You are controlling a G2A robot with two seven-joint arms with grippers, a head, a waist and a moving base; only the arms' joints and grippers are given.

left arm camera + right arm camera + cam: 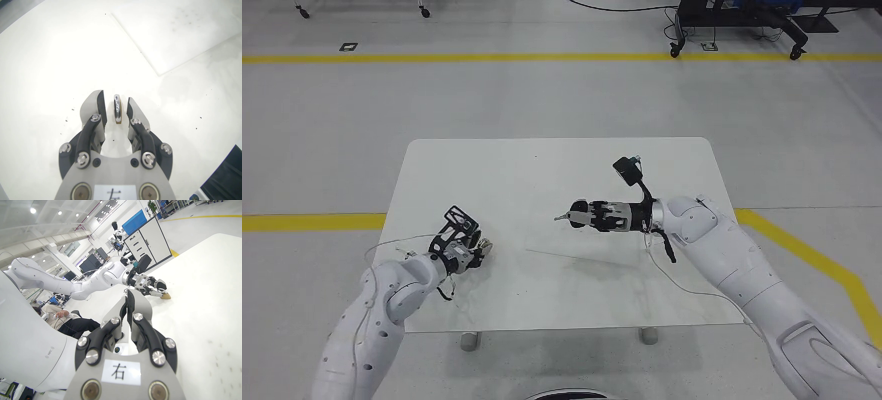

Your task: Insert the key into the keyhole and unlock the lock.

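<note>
On the worktop (56,56), the lock (118,111) stands on edge between the open fingers of the left tool (115,98), touching neither. Well apart, the right tool (579,213) is clamped on the key (562,215). An uneven close could tip the lock; a slack grip would let it twist.

I'm driving this rig in what looks to me like a big robotics lab in an industrial hall. From the top view I see a white worktop (542,165) standing alone on a wide, pale grey floor (562,100) marked with yellow lines (542,57), with wheeled black frames (742,22) parked at the far edge. Through the right wrist camera I see a high white ceiling with trusses and round lamps (33,210), a grey cabinet (151,243) with drawers, a blue panel (134,220) behind it, rows of dark monitors (90,262), and another white robot (119,235) standing farther back.
</note>
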